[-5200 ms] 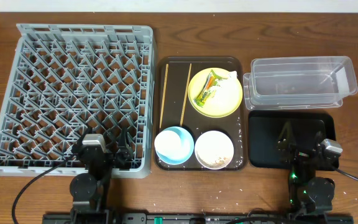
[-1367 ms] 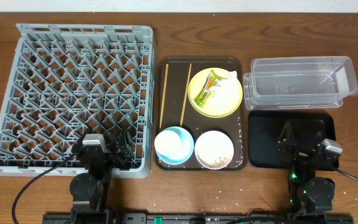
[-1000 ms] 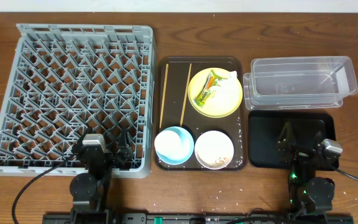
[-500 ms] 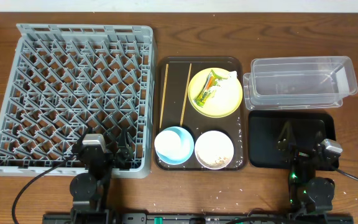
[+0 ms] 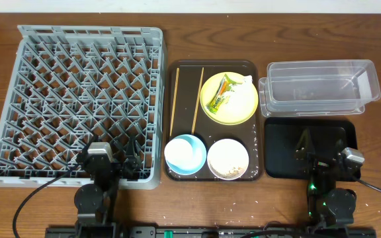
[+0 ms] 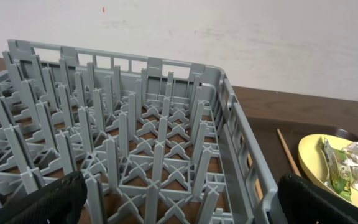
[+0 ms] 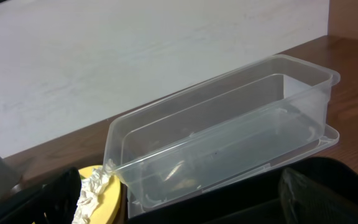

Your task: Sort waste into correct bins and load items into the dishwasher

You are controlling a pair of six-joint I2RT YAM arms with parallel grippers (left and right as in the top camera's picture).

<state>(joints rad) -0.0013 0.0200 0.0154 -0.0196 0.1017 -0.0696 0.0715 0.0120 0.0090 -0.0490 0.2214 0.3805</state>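
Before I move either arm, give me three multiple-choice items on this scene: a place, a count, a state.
1. What does the dish rack hold? A. a bowl B. nothing C. a plate
2. How many chopsticks lie on the brown tray? A. one B. two C. four
3. Where does the snack wrapper lie? A. in the dish rack B. between the chopsticks C. on the yellow plate
Answers: 1 B: only bare pegs and lattice show. 2 B: two thin sticks lie left of the plate. 3 C: it rests on the plate beside the tissue.
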